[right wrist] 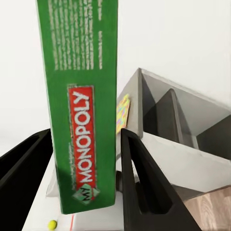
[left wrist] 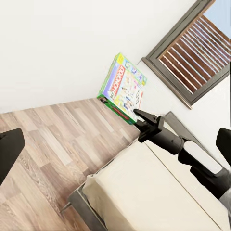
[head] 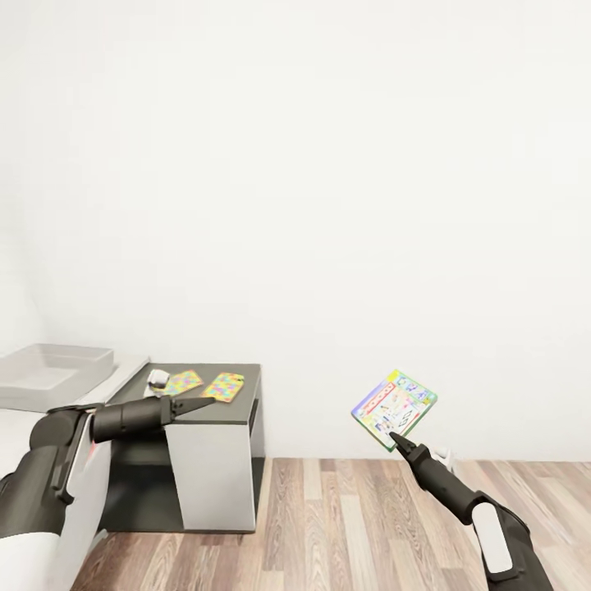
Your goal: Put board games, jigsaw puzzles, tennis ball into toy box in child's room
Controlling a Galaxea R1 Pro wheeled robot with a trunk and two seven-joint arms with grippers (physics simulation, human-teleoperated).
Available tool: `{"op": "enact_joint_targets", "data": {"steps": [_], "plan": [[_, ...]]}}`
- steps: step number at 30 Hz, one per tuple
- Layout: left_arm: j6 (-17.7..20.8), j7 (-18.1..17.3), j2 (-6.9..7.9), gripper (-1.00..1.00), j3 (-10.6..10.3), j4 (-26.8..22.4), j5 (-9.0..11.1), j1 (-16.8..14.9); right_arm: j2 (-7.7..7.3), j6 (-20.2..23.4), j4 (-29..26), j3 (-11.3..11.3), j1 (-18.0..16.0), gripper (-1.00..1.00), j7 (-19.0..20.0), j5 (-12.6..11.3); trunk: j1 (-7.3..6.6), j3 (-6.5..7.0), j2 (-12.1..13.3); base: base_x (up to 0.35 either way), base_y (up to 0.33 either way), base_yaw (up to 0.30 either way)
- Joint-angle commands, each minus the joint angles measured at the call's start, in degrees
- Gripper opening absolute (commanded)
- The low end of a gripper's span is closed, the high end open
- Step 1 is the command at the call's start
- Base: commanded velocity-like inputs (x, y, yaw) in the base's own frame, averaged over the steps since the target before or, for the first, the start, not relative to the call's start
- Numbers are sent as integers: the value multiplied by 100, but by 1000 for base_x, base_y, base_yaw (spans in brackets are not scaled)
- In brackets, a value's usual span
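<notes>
You are holding one board game (head: 395, 408) up in the air over the wood plank floor (head: 345, 525), well apart from the counter (head: 205, 402). Your right gripper (head: 394, 437) is pinching it at its lower edge, the black tapered fingers (right wrist: 139, 183) clamping either side of the thin green spine, which is showing "MY MONOPOLY" in white on a red strip. It is a flat, straight-edged rectangular box with a white, colourfully printed cover, and it is sitting tilted, one corner pointing up.

Your left gripper (head: 197, 404) is reaching out level over the near edge of the dark grey cabinet top, its pointed fingers spread wide open on nothing.

On that dark top two jigsaw puzzles are lying flat, side by side: one (head: 183, 382) nearer the wall corner, the other (head: 223, 386) just beside it, both thin panels of yellow, pink, blue and green pieces. A small pale object (head: 158, 379) is sitting next to them, too small to make out.

One toy box (head: 49, 373), a shallow light grey bin with flared sides, is resting on the paler counter. One small yellow-green tennis ball (right wrist: 52, 224) is showing in the right wrist view. The beige mattress of the bed (left wrist: 144, 192) is appearing under the right arm in the left wrist view.
</notes>
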Motion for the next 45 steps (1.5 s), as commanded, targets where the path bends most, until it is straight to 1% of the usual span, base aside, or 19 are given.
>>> {"op": "enact_joint_targets", "data": {"steps": [1,5,9,12,15,27,45], "plan": [[60,-47,5,100,4,1,-9,-7,7,40,-4,-21,-7,-100,13,-18,-20,12,32,0,0,135],[76,-375,85,100,9,14,-19,-30,11,36,-5,-25,-7,-100,12,-6,-108,90,193,0,0,51],[79,-899,265,100,6,18,-31,-35,13,28,-2,-15,-7,-100,6,7,-196,164,353,0,0,10],[79,-1083,320,100,1,18,-41,-36,13,27,2,-10,-7,-100,-3,12,-262,218,474,0,0,3],[79,-1083,340,100,-15,16,-50,-36,13,27,3,-9,-7,-100,5,14,-328,272,594,0,0,0],[76,-1083,339,100,-66,10,-37,-36,5,48,-20,-11,-7,-100,33,-2,-591,487,1075,0,0,0],[64,-1083,334,100,-6,-8,-21,-1,9,45,-28,-2,-7,-100,42,2,-591,487,1075,0,0,0]]}}
